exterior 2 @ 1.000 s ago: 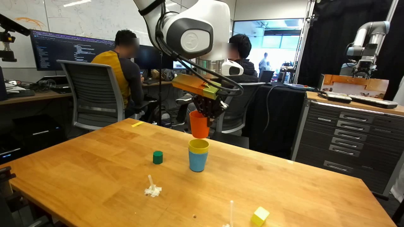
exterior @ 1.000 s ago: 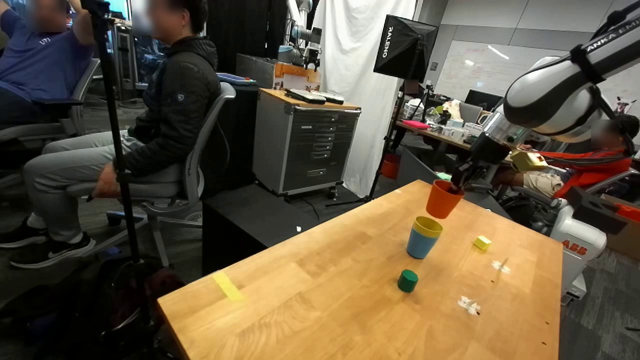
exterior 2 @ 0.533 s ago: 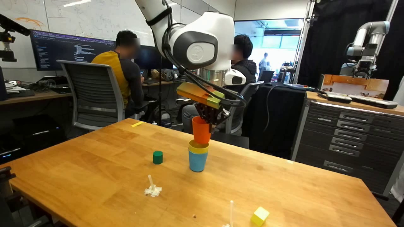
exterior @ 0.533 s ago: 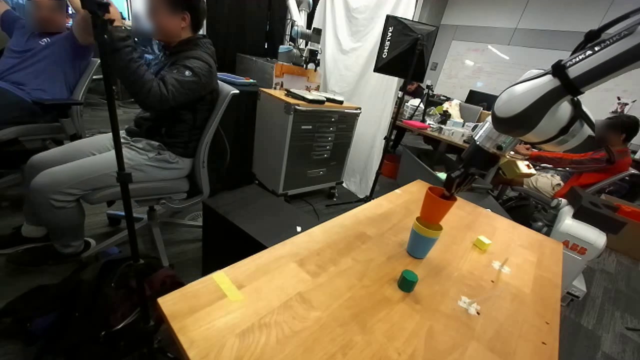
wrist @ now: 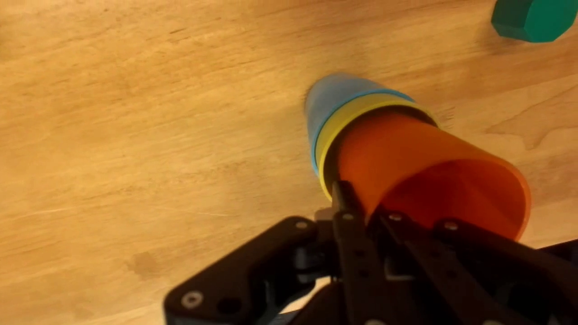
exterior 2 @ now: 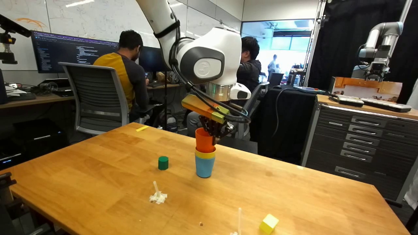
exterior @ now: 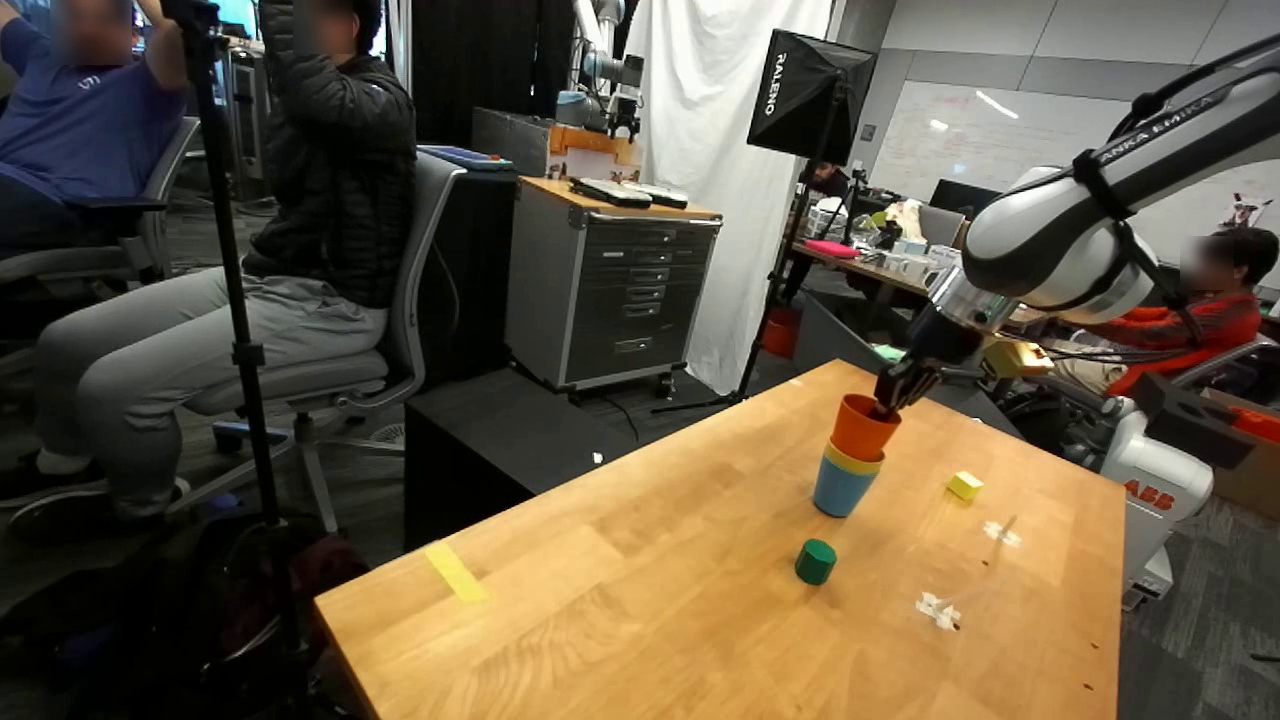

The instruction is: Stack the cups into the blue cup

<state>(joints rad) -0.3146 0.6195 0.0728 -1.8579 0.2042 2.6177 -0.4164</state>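
The blue cup stands upright on the table in both exterior views. The yellow cup sits nested in it, with only its upper band showing; it also shows in the wrist view. My gripper is shut on the side wall of the orange cup, one finger inside and one outside. The orange cup's lower end is inside the yellow cup's mouth, and most of it stands above the rim. In the wrist view my gripper pinches the orange cup's wall; its fingertip inside is hidden.
A dark green block stands beside the stacked cups on the wooden table. A yellow block lies nearer that camera. Thin pegs are taped upright to the table. The table edge runs behind the cups.
My gripper has lowered the orange cup from above the stack until its bottom is inside the yellow cup. The blue and yellow cups have not moved.
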